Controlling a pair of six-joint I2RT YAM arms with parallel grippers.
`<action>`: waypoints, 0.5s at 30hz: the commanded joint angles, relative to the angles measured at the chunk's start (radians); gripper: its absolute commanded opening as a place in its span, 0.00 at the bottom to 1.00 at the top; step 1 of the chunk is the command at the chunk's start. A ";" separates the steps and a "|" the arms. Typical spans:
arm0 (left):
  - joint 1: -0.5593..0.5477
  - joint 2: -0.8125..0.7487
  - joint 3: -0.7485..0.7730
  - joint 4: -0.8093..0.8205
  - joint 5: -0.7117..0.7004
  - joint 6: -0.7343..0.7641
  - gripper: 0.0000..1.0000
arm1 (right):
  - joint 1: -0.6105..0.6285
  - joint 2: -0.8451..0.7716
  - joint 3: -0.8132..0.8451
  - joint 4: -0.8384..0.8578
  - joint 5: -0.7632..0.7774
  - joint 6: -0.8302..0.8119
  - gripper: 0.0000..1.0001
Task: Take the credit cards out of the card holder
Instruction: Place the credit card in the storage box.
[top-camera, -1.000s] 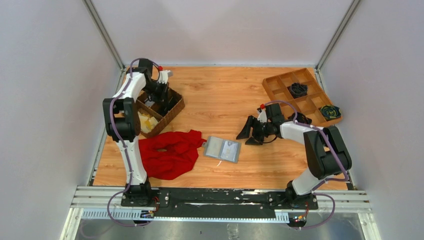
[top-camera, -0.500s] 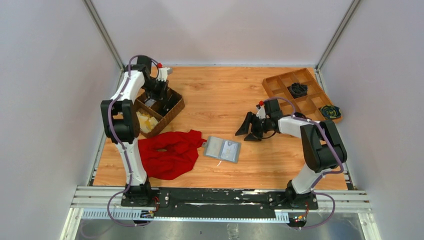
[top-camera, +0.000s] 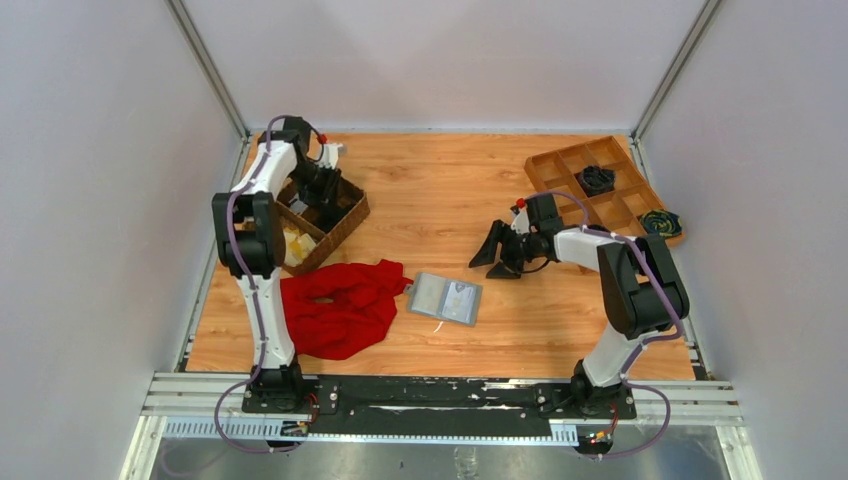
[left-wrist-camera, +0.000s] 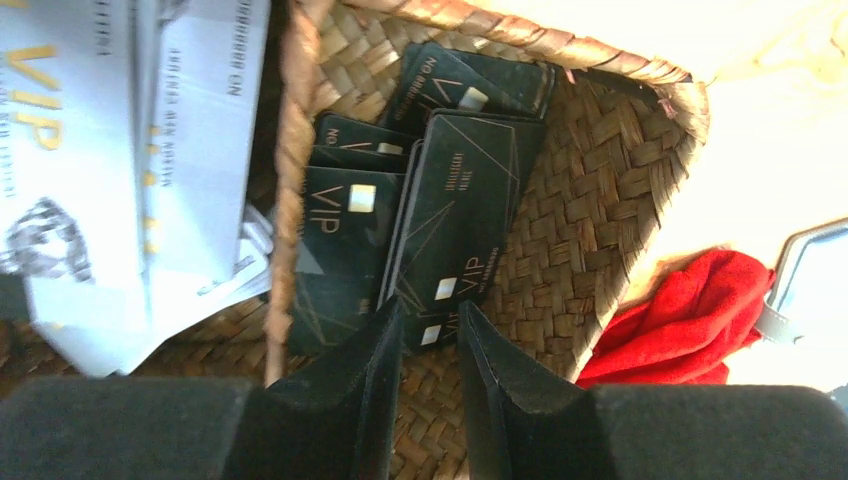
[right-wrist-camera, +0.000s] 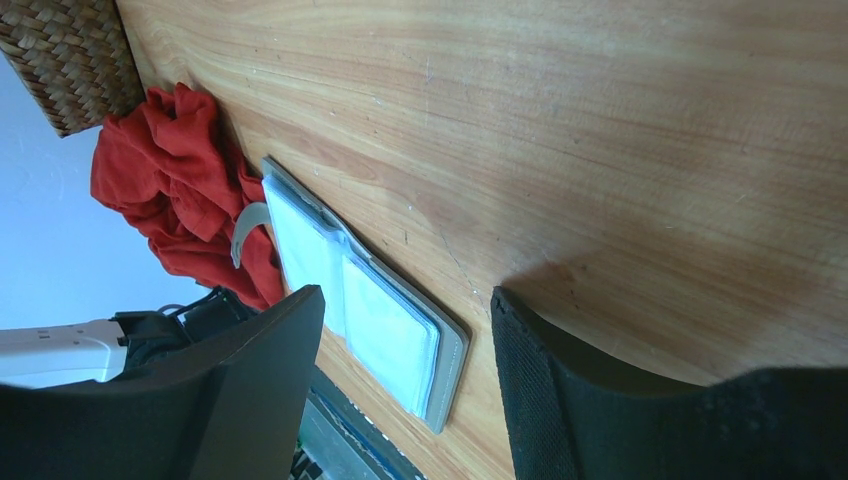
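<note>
The grey card holder (top-camera: 446, 298) lies open and flat on the wooden table; in the right wrist view (right-wrist-camera: 440, 350) its clear pockets look pale, and I cannot tell what is in them. My right gripper (top-camera: 500, 258) hovers just right of it, jaws wide open and empty (right-wrist-camera: 405, 300). My left gripper (top-camera: 322, 195) reaches down into the dark wicker basket (top-camera: 345, 225). Its jaws (left-wrist-camera: 430, 315) stand a narrow gap apart with nothing between them, tips at the edge of several black VIP cards (left-wrist-camera: 455, 200) lying on the basket floor. White VIP cards (left-wrist-camera: 120, 120) lie in the neighbouring compartment.
A crumpled red cloth (top-camera: 335, 305) lies left of the holder, touching its side tab; it also shows in the left wrist view (left-wrist-camera: 690, 320) and the right wrist view (right-wrist-camera: 170, 190). A wooden compartment tray (top-camera: 560, 180) with dark items stands at the back right.
My right gripper has drifted slightly left and farther back, still open. My left arm has shifted a little over the basket. The card holder has not moved.
</note>
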 joint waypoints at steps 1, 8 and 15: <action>-0.008 -0.088 0.064 -0.048 -0.113 -0.050 0.31 | -0.013 -0.005 0.004 -0.031 0.022 0.001 0.66; -0.064 -0.285 0.086 -0.044 -0.211 -0.195 0.32 | -0.009 -0.083 -0.052 -0.006 0.025 0.010 0.66; -0.251 -0.449 -0.065 -0.029 -0.269 -0.320 0.31 | 0.009 -0.196 -0.143 0.007 0.029 0.010 0.66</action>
